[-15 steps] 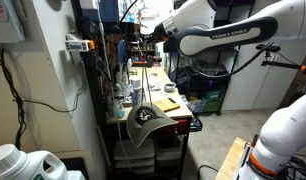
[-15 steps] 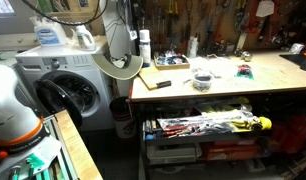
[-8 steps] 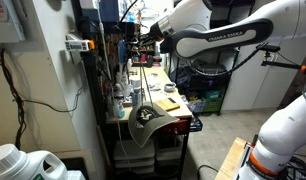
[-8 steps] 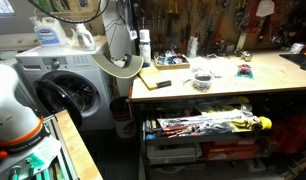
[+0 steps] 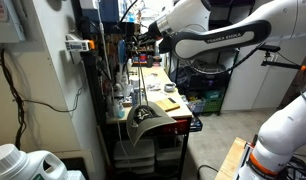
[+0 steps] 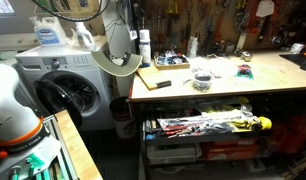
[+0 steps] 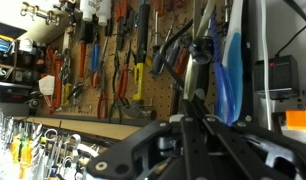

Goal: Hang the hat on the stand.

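The khaki hat (image 5: 143, 124) hangs at the near end of the workbench, brim drooping and dark crown facing the camera. It also shows in an exterior view (image 6: 119, 58) at the bench's left end. A thin dark cord rises just above the hat; I cannot tell where the hat catches on it. My gripper (image 5: 152, 46) is high above the bench, well above the hat. In the wrist view my gripper (image 7: 198, 98) has its dark fingers drawn together on the thin cord, facing a pegboard of tools. The hat is out of the wrist view.
The wooden workbench (image 6: 223, 88) carries small tools, a cup (image 6: 202, 80) and bottles (image 6: 144, 45). A washing machine (image 6: 63, 85) stands beside it. A tool pegboard (image 7: 103, 70) lines the wall. Shelves (image 5: 93, 70) stand beyond the hat.
My arm has shifted slightly, the gripper drifting a little higher over the bench. The hat hangs in the same place.
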Available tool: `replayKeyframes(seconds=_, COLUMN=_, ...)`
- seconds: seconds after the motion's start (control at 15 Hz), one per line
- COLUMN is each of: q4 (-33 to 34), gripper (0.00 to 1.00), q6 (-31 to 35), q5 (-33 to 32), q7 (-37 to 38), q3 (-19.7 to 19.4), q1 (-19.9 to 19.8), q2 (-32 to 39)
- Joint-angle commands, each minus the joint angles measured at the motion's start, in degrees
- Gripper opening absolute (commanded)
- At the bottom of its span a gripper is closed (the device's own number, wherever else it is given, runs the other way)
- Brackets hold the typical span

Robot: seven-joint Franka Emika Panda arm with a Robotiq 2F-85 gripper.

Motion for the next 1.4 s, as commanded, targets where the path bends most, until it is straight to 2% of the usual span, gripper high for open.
replayKeyframes(seconds=0.0, q4=0.02, gripper=0.02, q6=0.02, q5=-0.04, q7=-0.01, q3=0.03, q1=-0.06, q2=0.01)
replayKeyframes(seconds=1.33, q4=2.13, gripper=0.01, q6=-1.27, q5=0.76, q7=-1.55, q3=-0.80, q1=1.13, q2=1.56)
